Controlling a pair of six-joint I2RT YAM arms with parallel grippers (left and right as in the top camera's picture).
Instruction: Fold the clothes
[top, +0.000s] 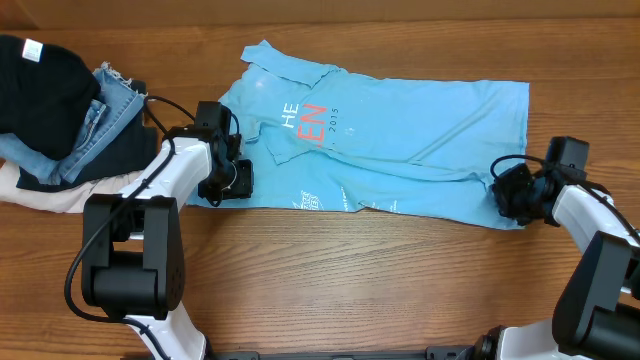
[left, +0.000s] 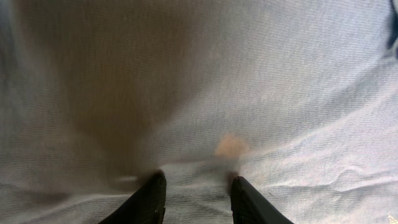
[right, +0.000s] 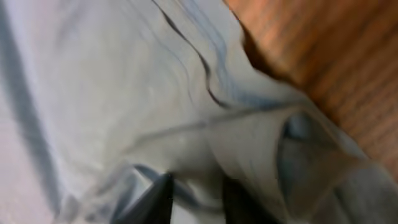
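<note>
Wooden table, T-shirt lettered "EN"

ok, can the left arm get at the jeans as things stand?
Likely yes: the jeans lie just beside that arm, with nothing covering their near side. The left gripper is down on the shirt, though, so it would have to lift off first.

Layout on the wooden counter: the light sky-blue short-sleeved cotton T-shirt lies spread across the middle, collar at far left. The heap of dark and denim garments sits left of it. At the shirt's near-left edge is the left pincer, and at its near-right corner the right pincer.
</note>
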